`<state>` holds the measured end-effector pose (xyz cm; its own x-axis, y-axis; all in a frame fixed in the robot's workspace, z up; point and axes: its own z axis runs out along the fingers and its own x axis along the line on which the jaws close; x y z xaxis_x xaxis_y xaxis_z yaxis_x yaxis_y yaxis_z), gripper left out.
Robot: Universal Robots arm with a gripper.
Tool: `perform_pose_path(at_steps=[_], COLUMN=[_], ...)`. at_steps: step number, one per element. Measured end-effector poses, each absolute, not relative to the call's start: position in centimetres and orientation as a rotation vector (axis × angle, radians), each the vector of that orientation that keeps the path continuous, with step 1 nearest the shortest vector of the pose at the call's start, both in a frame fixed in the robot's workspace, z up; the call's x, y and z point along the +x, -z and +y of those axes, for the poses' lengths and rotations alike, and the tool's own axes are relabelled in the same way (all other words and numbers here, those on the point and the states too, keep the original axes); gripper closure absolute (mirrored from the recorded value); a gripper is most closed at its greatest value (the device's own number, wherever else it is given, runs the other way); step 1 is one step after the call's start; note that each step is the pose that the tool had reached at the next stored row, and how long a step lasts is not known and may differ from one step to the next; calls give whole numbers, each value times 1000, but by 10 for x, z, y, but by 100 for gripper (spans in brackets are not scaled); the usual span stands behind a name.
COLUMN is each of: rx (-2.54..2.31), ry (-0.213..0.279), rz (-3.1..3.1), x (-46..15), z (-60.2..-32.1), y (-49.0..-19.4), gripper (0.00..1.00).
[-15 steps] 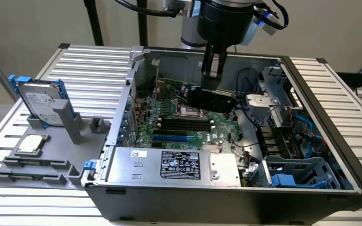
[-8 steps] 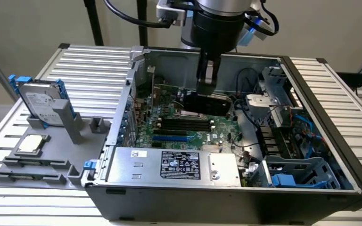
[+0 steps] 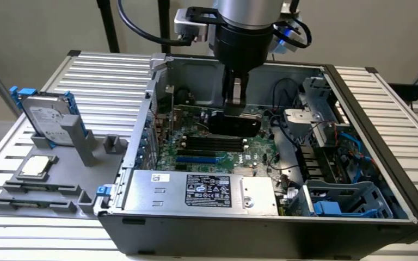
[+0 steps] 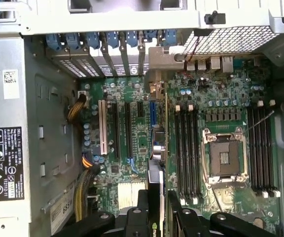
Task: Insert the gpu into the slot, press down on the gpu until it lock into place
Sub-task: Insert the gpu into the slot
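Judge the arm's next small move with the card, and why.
Likely a slow descent with a slight sideways correction: the gripper clamps the black-faced green gpu card upright above the motherboard, its lower edge seemingly beside the long bright-blue plastic slot, not in it.

Your gripper (image 3: 234, 109) grips the gpu (image 3: 234, 126) over the motherboard (image 3: 256, 148) inside the open computer case (image 3: 267, 239), near the blue slot (image 3: 196, 160), while a hard drive (image 3: 48, 117) stands outside at the exterior view's left.
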<state>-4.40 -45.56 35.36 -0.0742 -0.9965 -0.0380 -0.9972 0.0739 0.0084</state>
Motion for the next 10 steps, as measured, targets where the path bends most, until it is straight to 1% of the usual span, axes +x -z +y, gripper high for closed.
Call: perform_pose_path(at_steps=[10], rx=[-2128], ry=[-33], rz=[2264], x=[-79], z=[-456], y=[-335], gripper=[74])
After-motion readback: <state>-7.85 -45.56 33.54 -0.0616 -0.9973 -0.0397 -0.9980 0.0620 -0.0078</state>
